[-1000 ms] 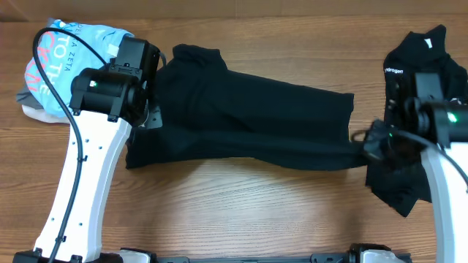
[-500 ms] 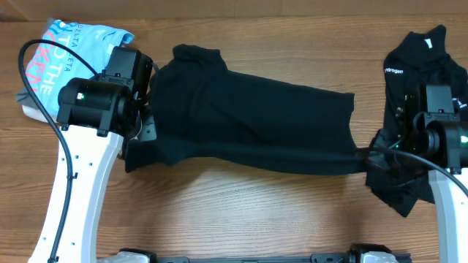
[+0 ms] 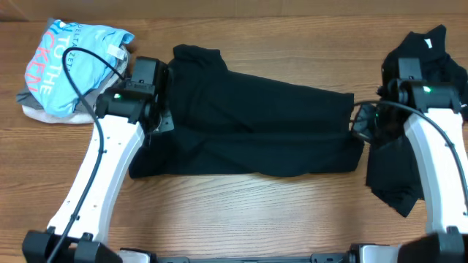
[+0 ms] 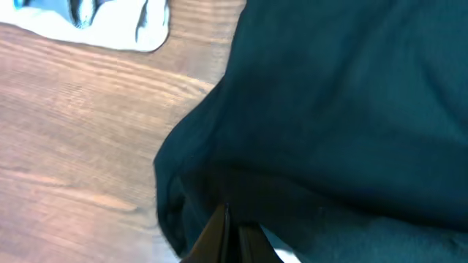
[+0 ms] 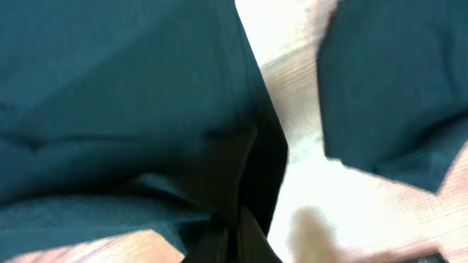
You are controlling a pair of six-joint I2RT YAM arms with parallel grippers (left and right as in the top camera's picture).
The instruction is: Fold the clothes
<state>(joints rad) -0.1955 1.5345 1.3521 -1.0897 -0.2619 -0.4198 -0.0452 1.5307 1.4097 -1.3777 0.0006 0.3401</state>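
the black shirt [image 3: 256, 124] lies stretched across the middle of the desk [image 3: 234, 212], with the left fingers [image 4: 210, 242] pinched shut on its left end and the right fingers [image 5: 247, 245] pinched shut on its right end. a lengthwise fold looks to be in hand. the next move likely calls for both arms to carry the held edge across together, level and taut, then let go.

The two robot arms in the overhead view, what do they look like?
The left arm and right arm share one look: long white tapered links, black motor housings with a small green light, and a thin black cable looping alongside.
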